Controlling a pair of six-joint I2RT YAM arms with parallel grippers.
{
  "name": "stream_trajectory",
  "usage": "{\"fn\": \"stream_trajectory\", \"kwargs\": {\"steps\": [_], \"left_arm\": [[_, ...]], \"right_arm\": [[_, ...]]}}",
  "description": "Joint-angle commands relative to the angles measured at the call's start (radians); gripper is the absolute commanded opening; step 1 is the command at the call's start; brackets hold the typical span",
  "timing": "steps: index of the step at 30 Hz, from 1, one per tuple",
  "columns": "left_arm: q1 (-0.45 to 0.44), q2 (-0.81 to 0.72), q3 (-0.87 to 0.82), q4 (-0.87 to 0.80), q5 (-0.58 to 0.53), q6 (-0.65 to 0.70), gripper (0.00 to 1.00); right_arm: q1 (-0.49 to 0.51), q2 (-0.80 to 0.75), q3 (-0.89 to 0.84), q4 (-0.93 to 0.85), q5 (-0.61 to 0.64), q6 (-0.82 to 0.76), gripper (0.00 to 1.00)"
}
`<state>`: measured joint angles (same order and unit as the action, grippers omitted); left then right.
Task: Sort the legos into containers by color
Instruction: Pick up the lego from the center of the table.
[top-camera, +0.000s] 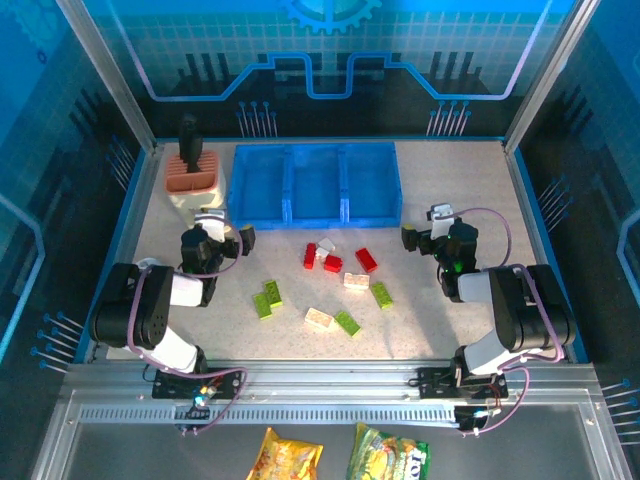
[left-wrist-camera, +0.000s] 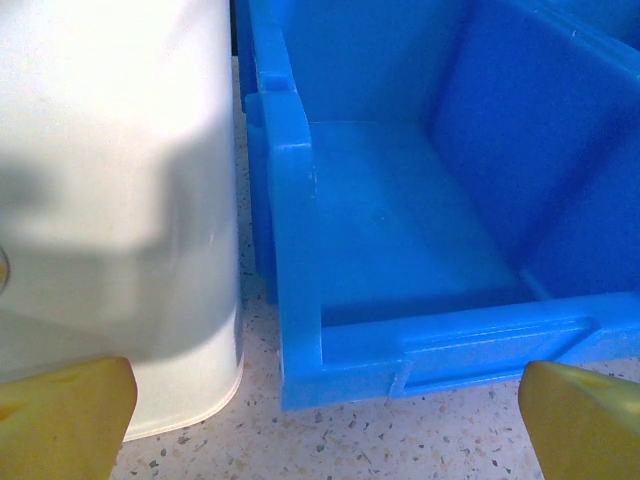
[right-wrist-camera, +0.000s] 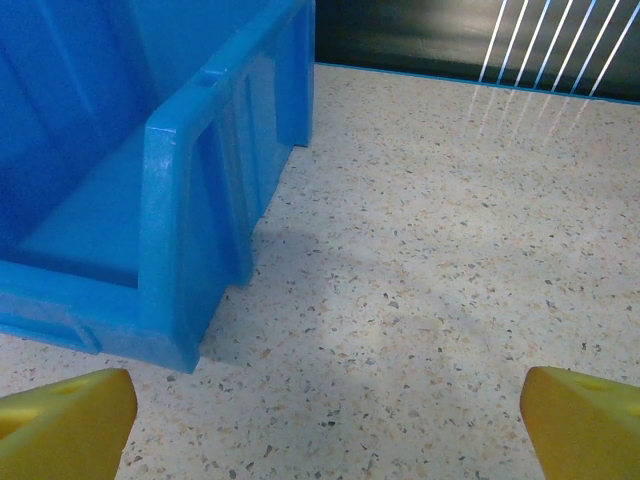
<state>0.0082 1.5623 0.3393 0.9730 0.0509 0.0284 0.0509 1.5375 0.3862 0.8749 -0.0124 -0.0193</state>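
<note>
Nothing can be read for certain. The green snack packet (top-camera: 388, 455) at the near edge carries pale lettering (too small and blurred to spell out), and the yellow packet (top-camera: 290, 455) just left of it shows no legible print.

Legos (top-camera: 333, 264) red, lime green, cream; containers (top-camera: 315, 213) blue; table (top-camera: 440, 310) speckled beige.

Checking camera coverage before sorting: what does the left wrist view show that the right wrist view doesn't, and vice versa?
Left wrist: the cream holder close beside the blue tray. Right wrist: a wide stretch of speckled table and the dark back wall. Both: the tray with a bare compartment floor, and an open, empty gripper: left gripper, right gripper.
</note>
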Motion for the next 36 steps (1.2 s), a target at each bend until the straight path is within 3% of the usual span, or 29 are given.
{"fn": "stream_trajectory", "kwargs": {"steps": [1, 3, 11, 16, 25, 31, 36], "left_arm": [[-0.001, -0.008, 0.027, -0.013, 0.005, 0.006, 0.99], [0.005, -0.007, 0.045, -0.046, -0.040, -0.020, 0.99], [0.010, -0.041, -0.001, 0.017, -0.042, -0.024, 0.99], [-0.014, -0.151, -0.015, -0.069, -0.110, -0.022, 0.99], [-0.134, -0.374, 0.191, -0.705, -0.285, -0.144, 0.99], [-0.178, -0.420, 0.380, -1.141, -0.133, -0.346, 0.99], [-0.212, -0.386, 0.542, -1.438, 0.009, -0.325, 0.99]], "right_arm": [[-0.009, 0.003, 0.017, 0.006, -0.017, 0.000, 1.00], [-0.009, 0.003, 0.017, 0.004, -0.017, -0.001, 1.00], [0.045, -0.056, 0.015, -0.036, 0.079, -0.037, 1.00], [0.079, -0.153, 0.061, -0.212, 0.128, -0.047, 1.00], [0.203, -0.284, 0.259, -0.718, 0.176, 0.056, 0.96], [0.353, -0.256, 0.388, -1.018, 0.169, 0.195, 0.90], [0.478, -0.179, 0.462, -1.194, 0.161, 0.249, 0.81]]}}
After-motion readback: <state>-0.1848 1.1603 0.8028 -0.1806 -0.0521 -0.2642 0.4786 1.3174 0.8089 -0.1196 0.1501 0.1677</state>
